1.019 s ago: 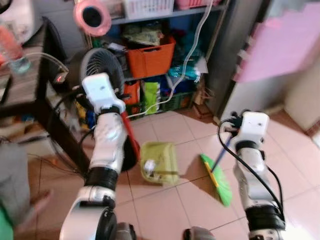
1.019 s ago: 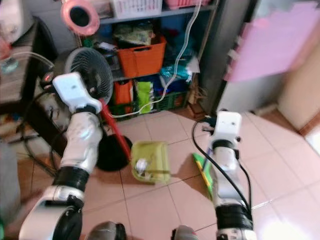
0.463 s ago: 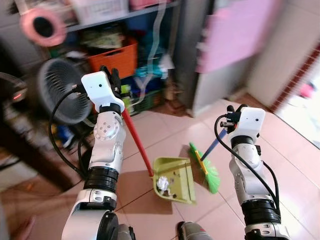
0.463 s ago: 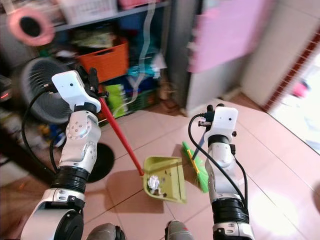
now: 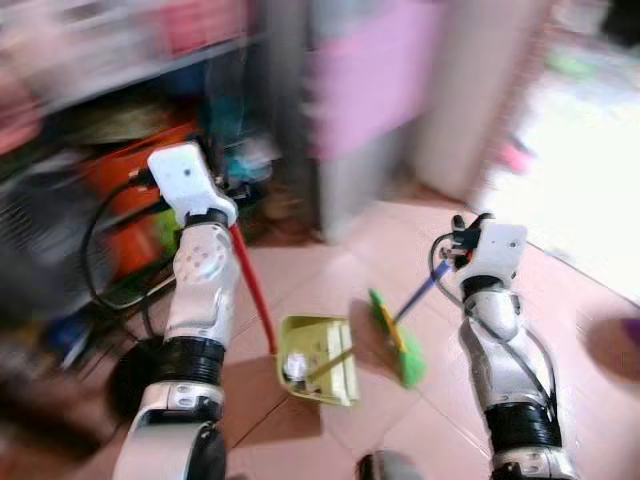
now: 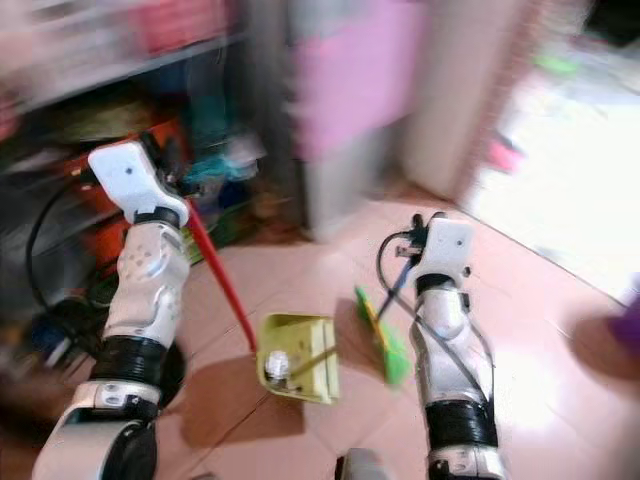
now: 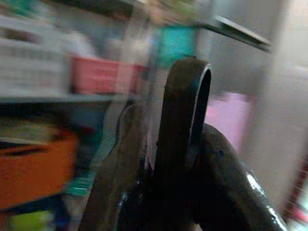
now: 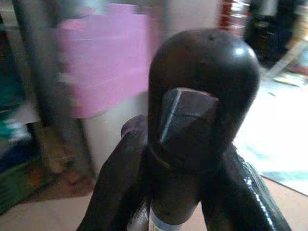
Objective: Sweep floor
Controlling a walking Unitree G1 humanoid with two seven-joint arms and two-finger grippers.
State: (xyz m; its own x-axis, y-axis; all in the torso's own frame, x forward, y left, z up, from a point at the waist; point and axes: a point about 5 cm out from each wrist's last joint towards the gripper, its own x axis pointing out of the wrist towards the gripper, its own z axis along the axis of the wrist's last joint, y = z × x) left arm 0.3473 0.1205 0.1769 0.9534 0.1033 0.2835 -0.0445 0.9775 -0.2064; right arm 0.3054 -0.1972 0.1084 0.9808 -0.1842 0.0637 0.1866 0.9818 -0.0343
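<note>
My left gripper (image 5: 232,182) is shut on the red handle (image 5: 252,290) of a yellow-green dustpan (image 5: 318,346) that is held above the tiled floor with a crumpled white scrap (image 5: 294,366) in it. My right gripper (image 5: 456,243) is shut on the blue handle (image 5: 418,296) of a broom whose green brush head (image 5: 397,340) sits on the floor just right of the pan. In the left wrist view the black fingers (image 7: 185,159) close around the handle's looped end. In the right wrist view the fingers (image 8: 125,192) clasp the handle's rounded black cap (image 8: 199,96).
Blurred shelving with an orange crate (image 5: 120,175) stands behind on the left, and a grey cabinet with a pink front (image 5: 365,80) in the middle. A dark fan base (image 5: 130,370) lies by my left arm. Bright open tiled floor (image 5: 580,200) extends to the right.
The camera has swung right: the shelves and fan slid to the left, and a bright doorway area came into view. Both grippers keep their hold; pan and broom stay close together.
</note>
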